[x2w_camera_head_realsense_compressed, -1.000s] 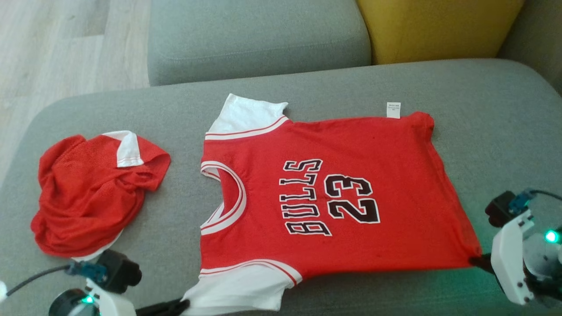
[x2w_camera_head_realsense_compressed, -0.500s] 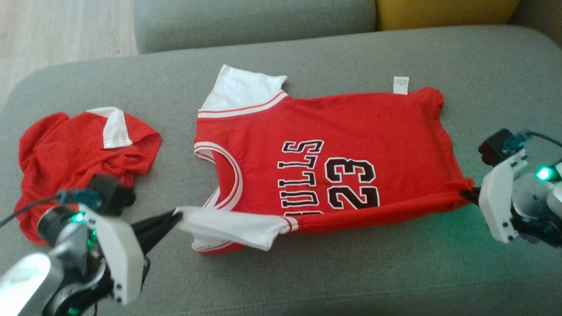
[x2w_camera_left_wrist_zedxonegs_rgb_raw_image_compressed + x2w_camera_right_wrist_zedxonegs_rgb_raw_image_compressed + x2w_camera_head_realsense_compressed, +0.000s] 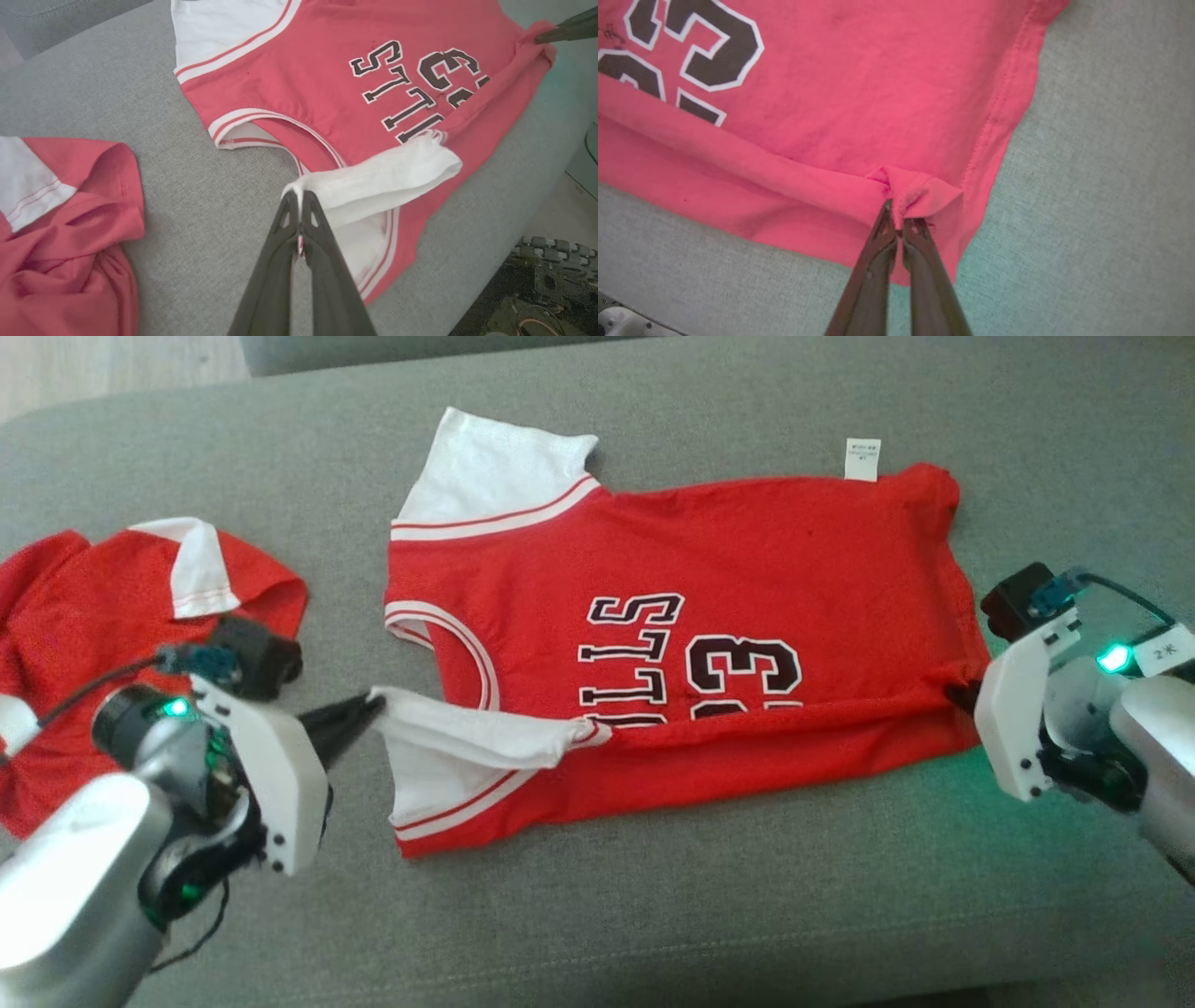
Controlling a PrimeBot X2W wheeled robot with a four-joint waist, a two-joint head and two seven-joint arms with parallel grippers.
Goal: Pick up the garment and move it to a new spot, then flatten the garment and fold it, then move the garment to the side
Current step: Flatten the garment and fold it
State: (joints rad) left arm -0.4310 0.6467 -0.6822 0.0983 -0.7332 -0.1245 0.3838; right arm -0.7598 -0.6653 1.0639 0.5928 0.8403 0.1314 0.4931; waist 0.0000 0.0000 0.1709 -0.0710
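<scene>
At the left edge of the head view, a crumpled red garment with white trim is seen lying on the grey cushion. Just right of it, in the lower left of the frame, the left gripper is seen with its jaws pressed together on the tip of a white sleeve. This sleeve is lifted off the cushion and carried over toward the lettering. In the left wrist view the two fingers are seen meeting, with white cloth pinched between them.

The red jersey is spread across the middle of the frame, neckline to the left and hem to the right. Its lower edge is turned up over the bottom of the letters and numerals. A small white label is seen at its upper right edge.

At the right of the frame the right gripper is closed on the jersey's lower hem corner. In the right wrist view a bunched fold of red cloth is nipped between the fingertips.
</scene>
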